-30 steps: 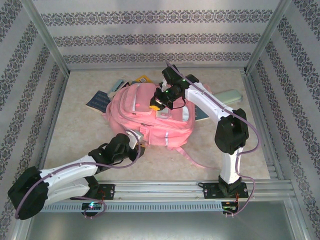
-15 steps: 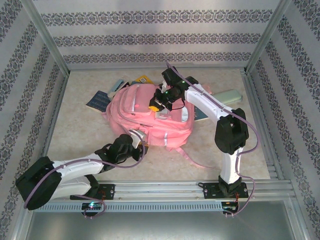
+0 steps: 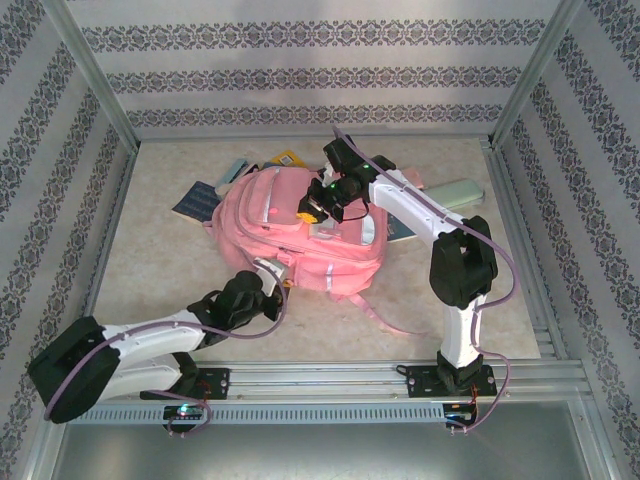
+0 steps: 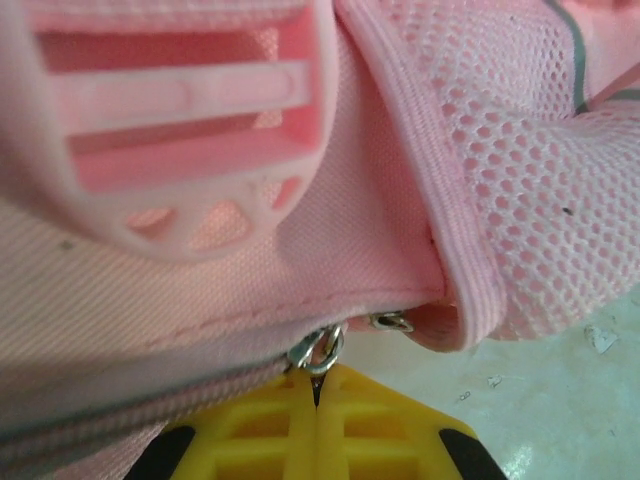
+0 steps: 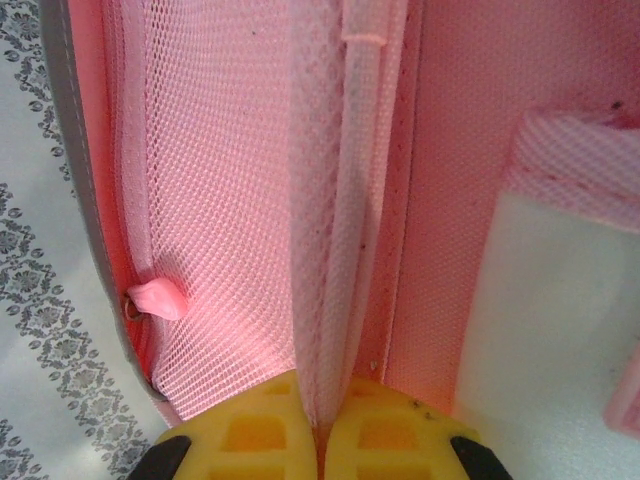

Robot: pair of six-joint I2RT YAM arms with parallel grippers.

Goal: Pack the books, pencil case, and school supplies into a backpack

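The backpack [image 3: 262, 222] lies flat in the middle of the table [image 3: 160, 265], straps trailing toward the arm bases. The left pincer [image 3: 270, 273] sits low at the bag's near left corner. In the left wrist view its yellow fingers [image 4: 250, 435] are pressed together, tips meeting just under a small metal zip pull [image 4: 318, 350] on the bag's seam. The pull touches the fingertips, but I cannot tell whether it is actually caught between them. Above it are a pink plastic buckle [image 4: 190, 130] and a mesh side pocket [image 4: 530, 200].

The right pincer [image 3: 312, 211] is on top of the bag near its middle. Seen from the right wrist, its fingers [image 5: 250, 430] are clamped on a fold of pink fabric [image 5: 325, 250] that runs straight up from between them, so it is pinching the backpack itself. Pink mesh [image 5: 220, 200] lies left of the fold, with a pink zip tab [image 5: 155, 298] at its edge.

A navy book [image 3: 193, 203] pokes out from under the bag's left side. A yellow book [image 3: 287, 159] and a teal book [image 3: 236, 170] lie just beyond its far edge. The pencil case [image 3: 462, 192] rests on the table well to the right, beyond the right arm
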